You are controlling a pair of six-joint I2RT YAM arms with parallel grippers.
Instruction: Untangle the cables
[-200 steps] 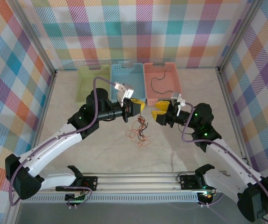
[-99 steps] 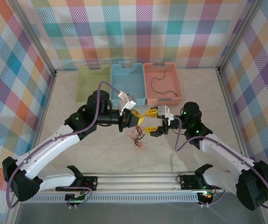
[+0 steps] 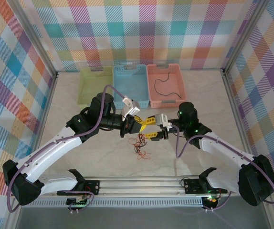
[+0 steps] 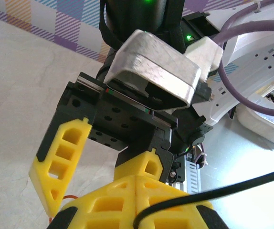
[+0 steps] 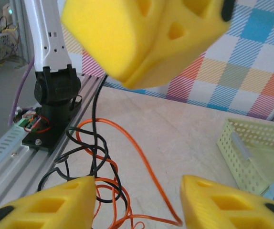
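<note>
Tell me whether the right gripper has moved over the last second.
Yes. The right gripper has shifted left and toward the near edge, away from the pink basket, closing on the left gripper.

The top camera looked steeply down from behind the arm bases over the whole table (image 3: 199, 95). The left wrist camera faced the right gripper (image 4: 94, 186) at close range. The right wrist camera looked low past the left gripper (image 5: 137, 47), in the upper frame, onto the cables (image 5: 103, 167). The top view held both at centre.
</note>
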